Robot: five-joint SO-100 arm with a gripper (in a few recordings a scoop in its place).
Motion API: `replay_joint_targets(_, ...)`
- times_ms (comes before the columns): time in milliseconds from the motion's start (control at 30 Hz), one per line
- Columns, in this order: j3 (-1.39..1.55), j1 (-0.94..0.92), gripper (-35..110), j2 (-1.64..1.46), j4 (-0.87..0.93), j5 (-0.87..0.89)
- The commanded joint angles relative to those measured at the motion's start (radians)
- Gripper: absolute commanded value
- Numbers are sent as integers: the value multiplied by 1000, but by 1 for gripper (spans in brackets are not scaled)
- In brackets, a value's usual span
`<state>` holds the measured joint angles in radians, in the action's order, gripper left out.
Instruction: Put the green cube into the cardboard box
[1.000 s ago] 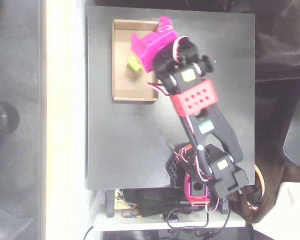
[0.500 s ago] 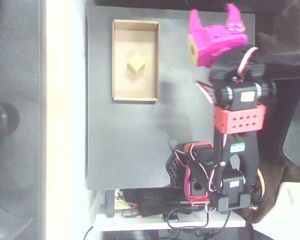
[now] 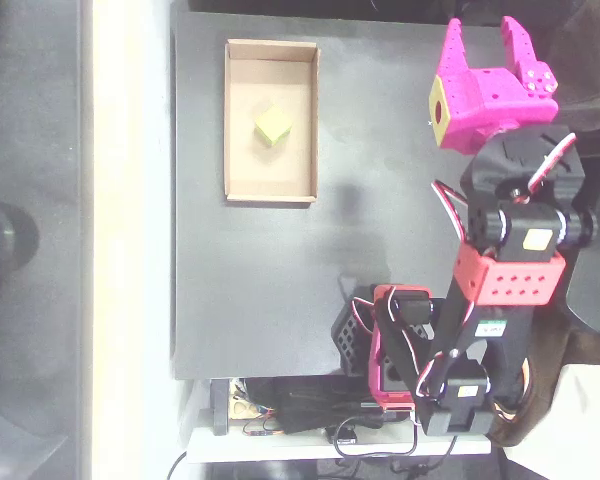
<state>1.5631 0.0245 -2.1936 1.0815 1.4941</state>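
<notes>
Overhead view. The pink gripper [image 3: 488,33] is hovering at the top right of the black table [image 3: 260,290], its two fingers [image 3: 456,42] spread apart with nothing between them, so it is released and holding nothing. The fingertips are pointing toward the table's far edge.

The green cube [image 3: 272,125] is lying well to the left of the gripper and slightly lower in the picture. It is sitting inside the cardboard box [image 3: 234,120], on the tray floor, roughly midway along its length and clear of all four walls. The box itself is resting flat on the table, well apart from the gripper.

The arm's red segment [image 3: 510,280] and black base [image 3: 450,385] are standing below the gripper, along the table's right edge.
</notes>
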Motion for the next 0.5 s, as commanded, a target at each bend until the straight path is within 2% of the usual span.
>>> replay_joint_targets(0,48,6,20,-86,11,11)
replay_joint_targets(467,684,-18,16,-621,-5,2)
